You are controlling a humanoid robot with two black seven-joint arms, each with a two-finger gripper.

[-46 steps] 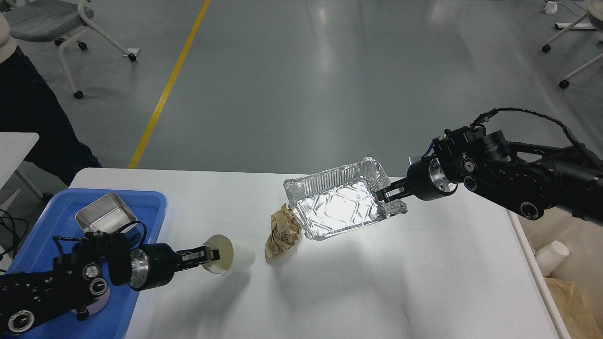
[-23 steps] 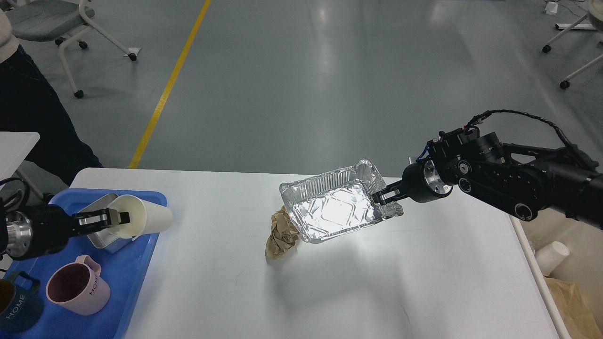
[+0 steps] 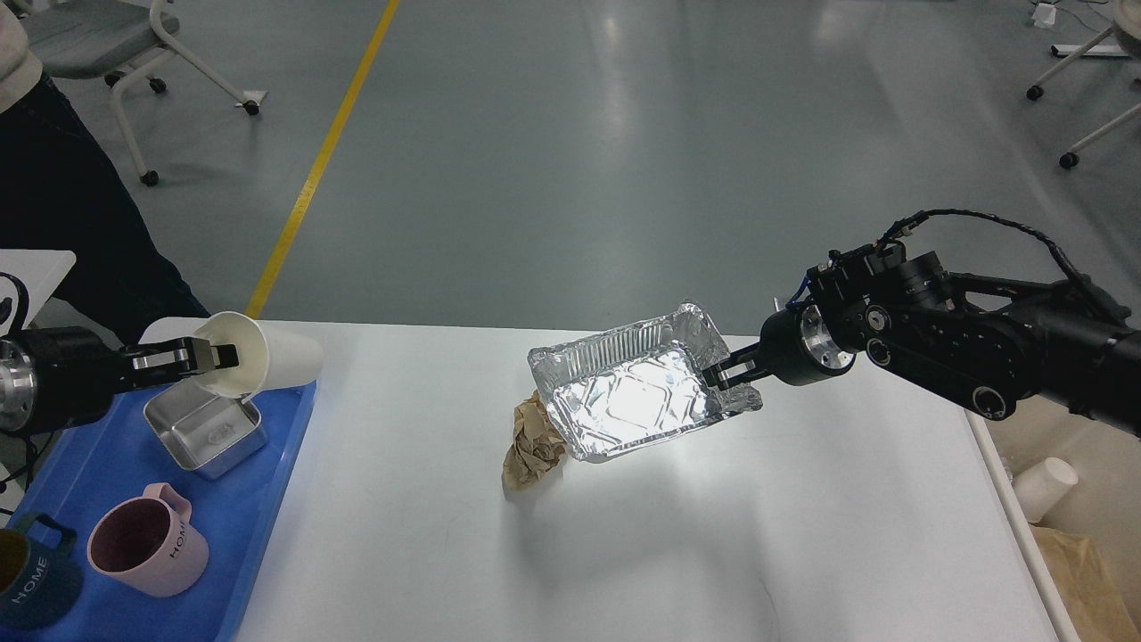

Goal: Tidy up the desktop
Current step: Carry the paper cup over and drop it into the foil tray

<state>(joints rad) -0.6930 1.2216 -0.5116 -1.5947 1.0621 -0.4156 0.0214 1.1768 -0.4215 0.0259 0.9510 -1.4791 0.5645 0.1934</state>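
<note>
The white desktop [image 3: 713, 553] fills the lower middle of the head view. My left gripper [image 3: 207, 357] is shut on the rim of a white paper cup [image 3: 267, 364] and holds it on its side in the air over the far edge of the blue tray [image 3: 258, 499]. My right gripper [image 3: 720, 375] is shut on the right rim of a crinkled foil tray [image 3: 635, 394], held tilted above the desktop. A crumpled brown paper ball [image 3: 528, 446] lies on the desktop, partly behind the foil tray's left corner.
The blue tray holds a steel box [image 3: 207, 426], a pink mug [image 3: 147, 551] and a dark blue mug [image 3: 36, 580]. A cream bin [image 3: 1083, 499] at the right holds a paper cup and brown paper. A person stands at far left; chairs stand behind.
My left gripper has carried the paper cup from the desktop's middle left up and over the blue tray's far edge. My right gripper with the foil tray shifted slightly left.
</note>
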